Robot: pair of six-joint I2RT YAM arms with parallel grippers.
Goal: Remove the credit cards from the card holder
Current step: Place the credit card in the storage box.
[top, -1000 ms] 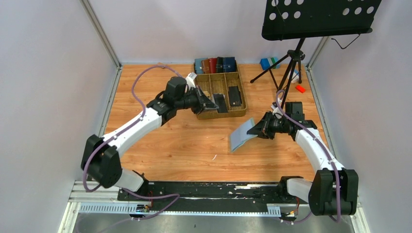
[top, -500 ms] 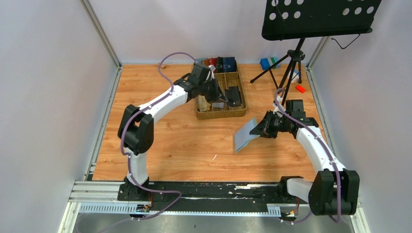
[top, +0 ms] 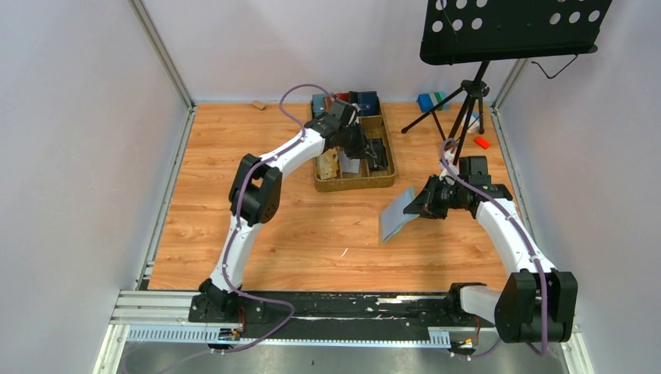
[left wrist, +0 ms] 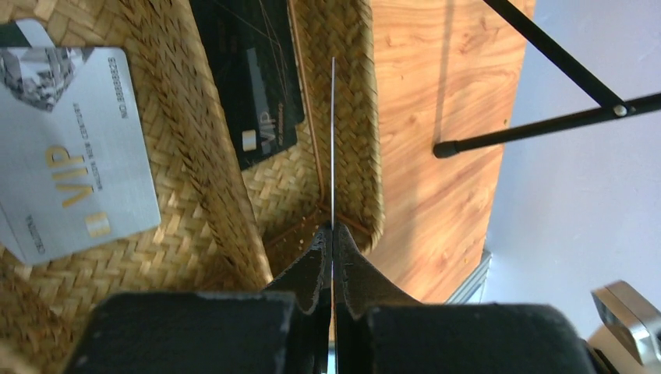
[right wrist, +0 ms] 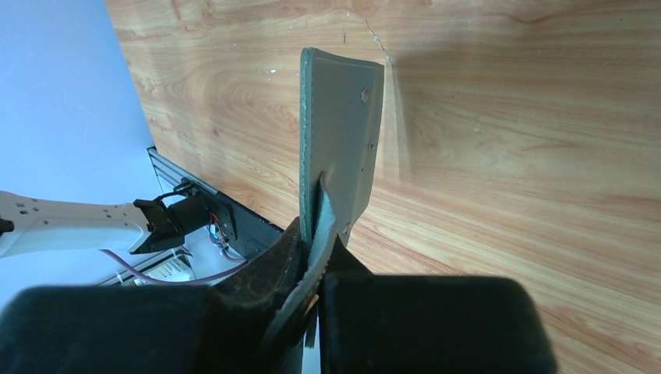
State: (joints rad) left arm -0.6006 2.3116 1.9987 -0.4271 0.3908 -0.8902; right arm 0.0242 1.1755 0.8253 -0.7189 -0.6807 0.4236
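holding one card above the basket, with the card holder gripped apart from it

the left gripper [left wrist: 332, 234] reaches over the far middle of the tabletop [top: 296, 226], its fingers pressed together on the held card [left wrist: 333, 156]. this card is seen edge-on as a thin pale line, so its face and colour cannot be told. it stands above the right-hand wall of the woven basket [left wrist: 355, 117]. a black card [left wrist: 253, 78] lies flat in the right compartment just beside that wall. a silver card [left wrist: 70, 148], printed "vip", lies flat in the next compartment to the left, beyond a woven divider. a row of wallets [top: 355, 100] stands along the far end of the basket. the right gripper [right wrist: 316, 257] is to the right of the basket and nearer than it, well apart from the left gripper. it pinches the green card holder [right wrist: 339, 148] by one edge. the card holder is tilted and points left, over bare wood, and casts a shadow there. whether its lower edge touches the tabletop cannot be told. a black tripod [top: 466, 105] stands at the far right.
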